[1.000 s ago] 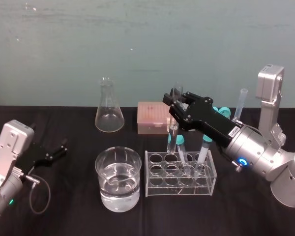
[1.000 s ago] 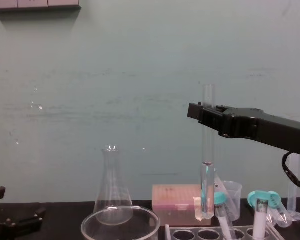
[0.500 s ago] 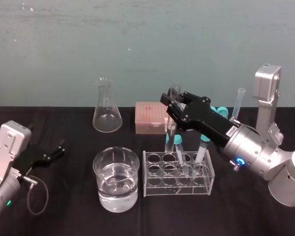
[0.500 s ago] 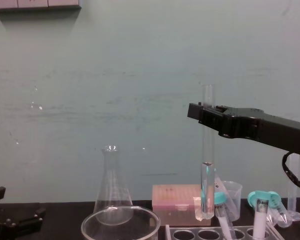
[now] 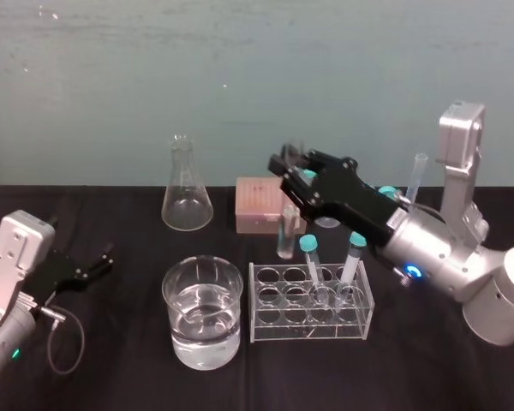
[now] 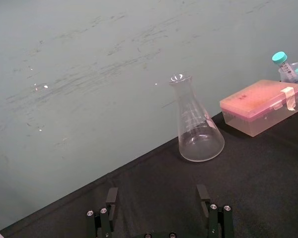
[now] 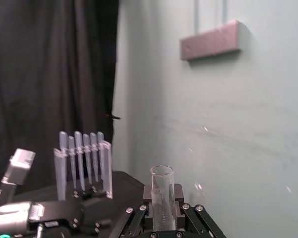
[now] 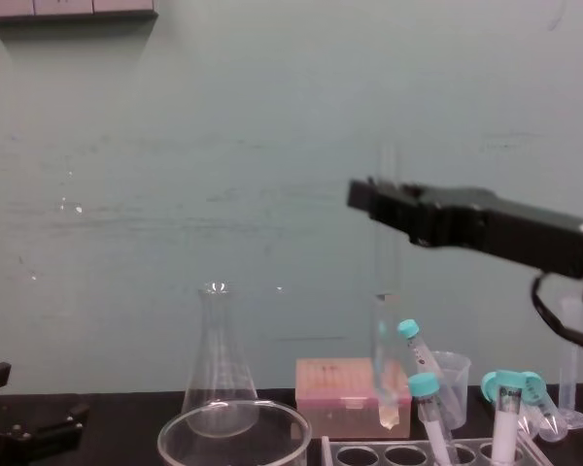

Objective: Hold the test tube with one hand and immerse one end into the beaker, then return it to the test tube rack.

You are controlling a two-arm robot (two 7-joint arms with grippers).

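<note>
1. The right tool (image 5: 289,167) was clenched on the test tube (image 5: 287,233) near its open top. It held the tube upright in the air, just behind the left end of the test tube rack (image 5: 311,329) and not yet over the beaker (image 5: 204,310).
2. The left tool (image 5: 100,259) lay parked low at the left of the table (image 5: 120,368), fingers spread and holding nothing.
3. The tube was probably light, stiff, slick and easily cracked.
4. A hold high up suited it, leaving the round end free to dip. A gentle squeeze and a vertical carry seemed wise.
</note>
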